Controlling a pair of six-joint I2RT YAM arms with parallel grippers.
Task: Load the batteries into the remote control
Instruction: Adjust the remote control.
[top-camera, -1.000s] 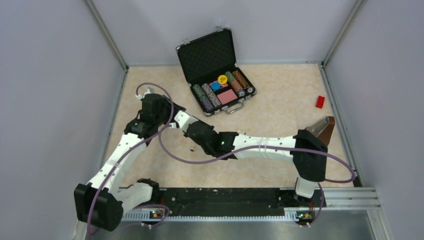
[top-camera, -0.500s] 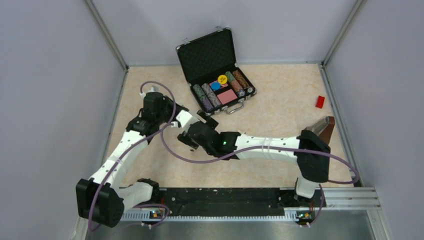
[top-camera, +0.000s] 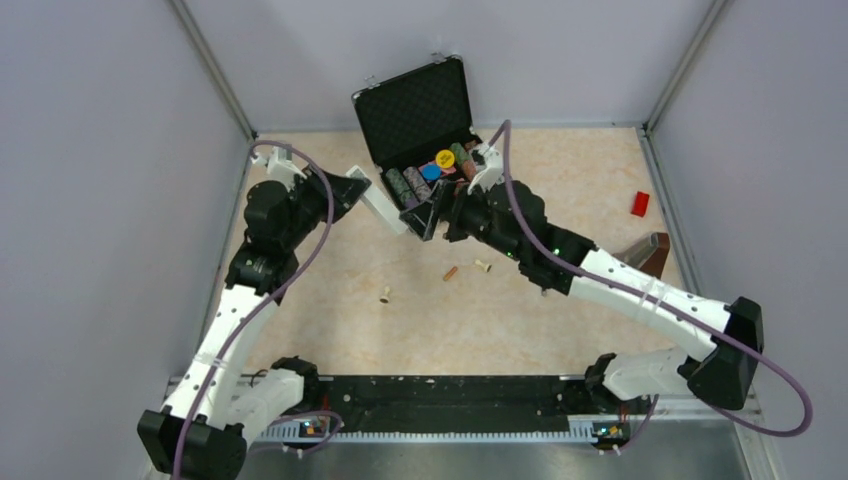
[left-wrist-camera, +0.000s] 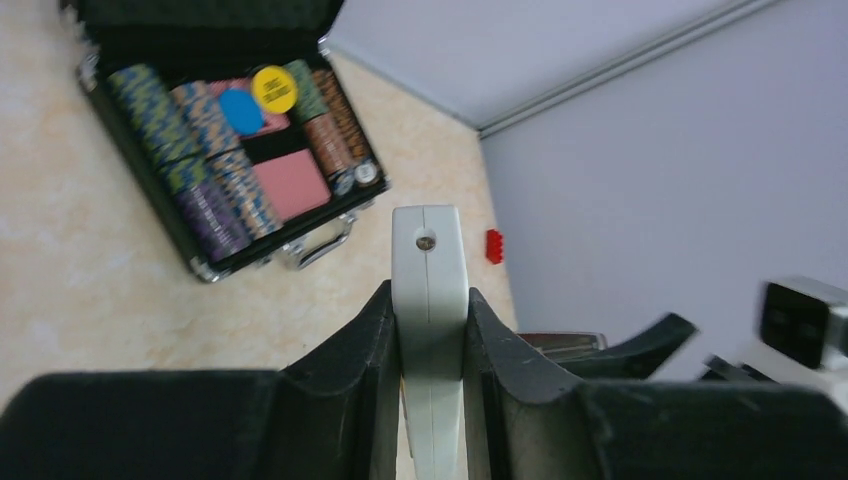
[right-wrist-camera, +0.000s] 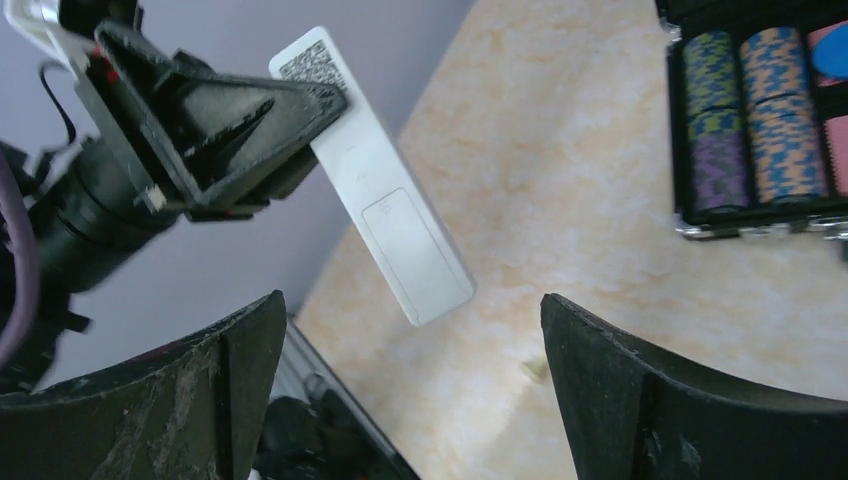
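Observation:
The remote control (top-camera: 380, 204), a slim white bar, hangs in the air in front of the chip case, and my left gripper (top-camera: 345, 192) is shut on its upper part. In the left wrist view the remote control (left-wrist-camera: 430, 262) sticks out between the two black fingers. The right wrist view shows its back (right-wrist-camera: 385, 210) with a closed cover panel. My right gripper (top-camera: 428, 212) is open at the bar's free lower end, its jaws wide apart (right-wrist-camera: 410, 305) and touching nothing. A copper-orange battery (top-camera: 451, 272) lies on the table below.
An open black chip case (top-camera: 440, 150) stands at the back centre. Two cream pegs (top-camera: 482, 266) (top-camera: 384, 295) lie near the battery. A red block (top-camera: 640, 203) and a brown object (top-camera: 648, 255) sit at the right. Grey walls close in both sides.
My left arm has lifted the remote higher and toward the back. My right arm has swung away from the left centre toward the case, and its gripper has opened wide.

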